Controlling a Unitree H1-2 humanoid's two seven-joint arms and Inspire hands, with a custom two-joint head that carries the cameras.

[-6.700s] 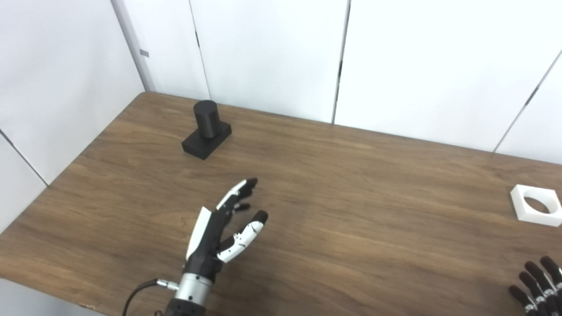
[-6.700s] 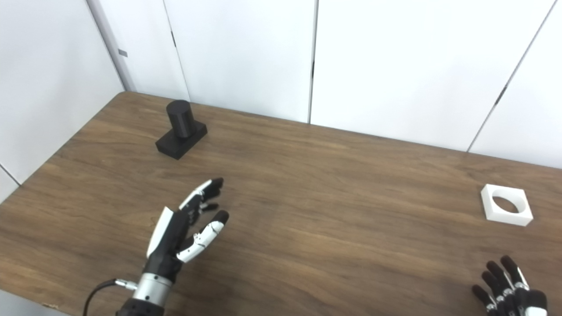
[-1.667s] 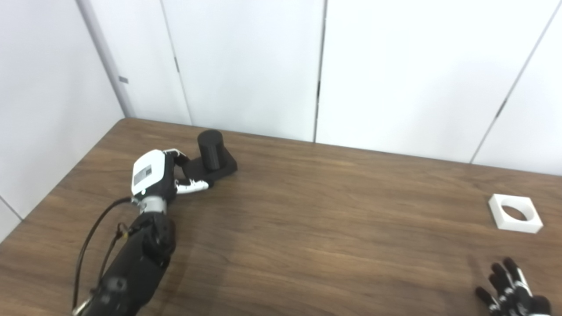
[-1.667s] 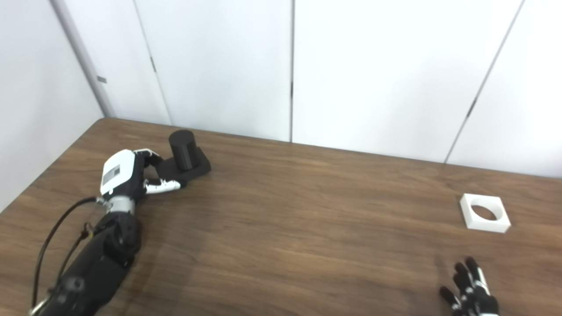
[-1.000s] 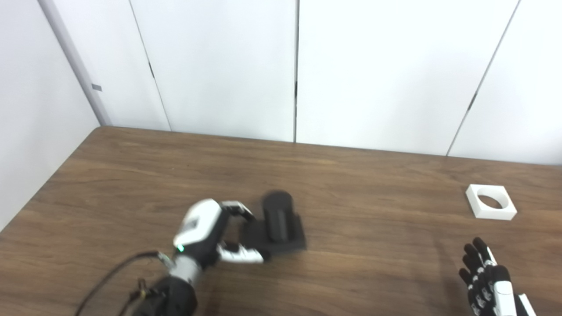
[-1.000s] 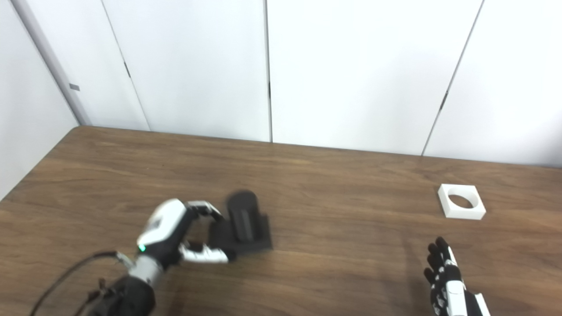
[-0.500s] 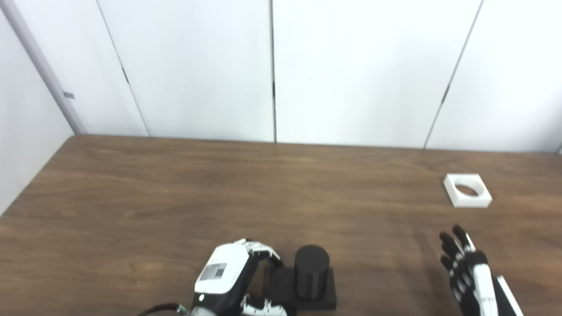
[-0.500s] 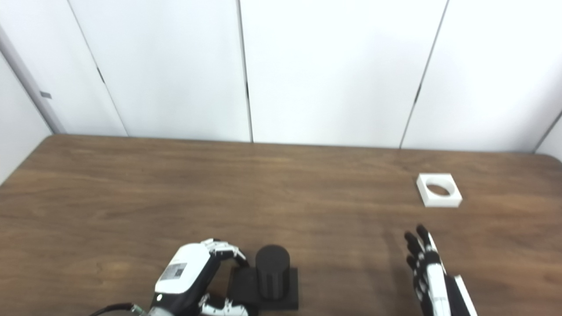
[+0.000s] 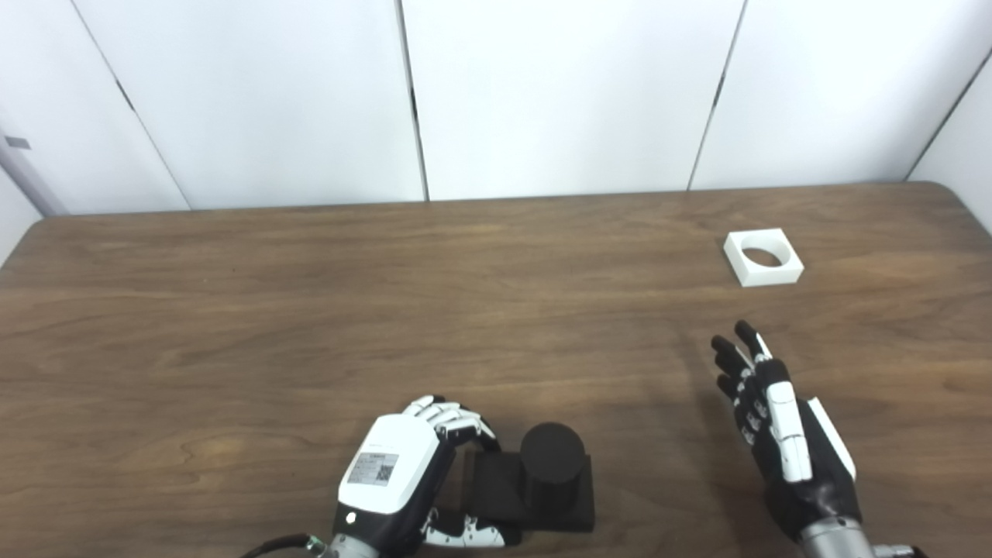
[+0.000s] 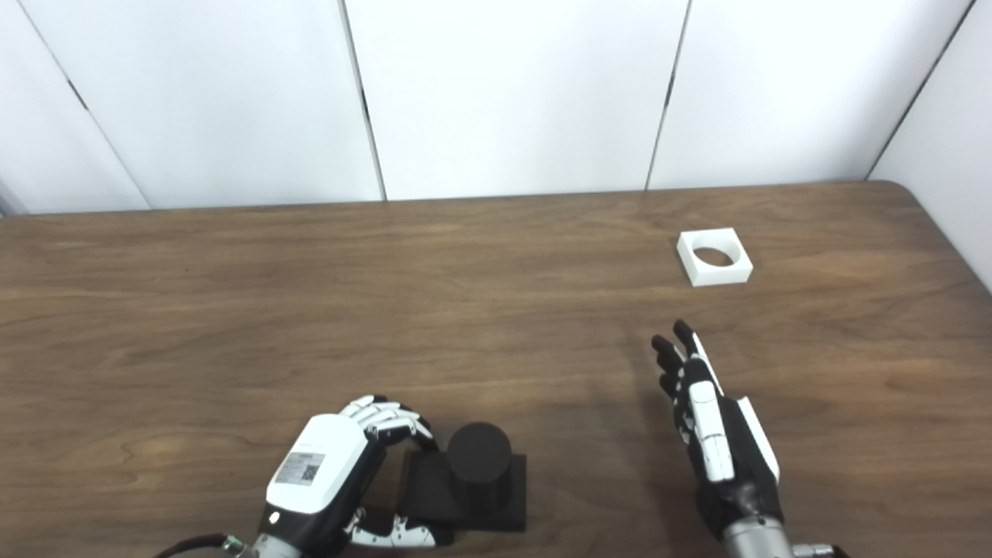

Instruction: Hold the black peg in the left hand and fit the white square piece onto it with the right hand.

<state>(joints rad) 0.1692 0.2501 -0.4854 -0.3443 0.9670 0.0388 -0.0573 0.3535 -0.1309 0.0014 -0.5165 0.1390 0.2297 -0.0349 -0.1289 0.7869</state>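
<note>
my left hand (image 9: pixel 391 480) is curled round the flat base of the black peg (image 9: pixel 542 484), fingers (image 9: pixel 453 415) over the far edge and thumb along the near edge, so i read it as pinching the base with the round post standing upright just beside the knuckles. the peg sits near the front edge of the desk (image 9: pixel 232 325), and i can't tell whether the base is lifted or resting on the wood. my right hand (image 10: pixel 717 438) is empty, fingers straight and a little apart, palm turned inward, hovering over the desk to the right of the peg. the white square piece (image 10: pixel 714 256) lies flat on the far right part of the desk, round hole facing up, well apart from the right hand and untouched. so by my judgement the first half is done — peg secured on the left — and everything on the right side is left: reach to the piece, pick it up, carry it over the post and lower the hole onto it.
</note>
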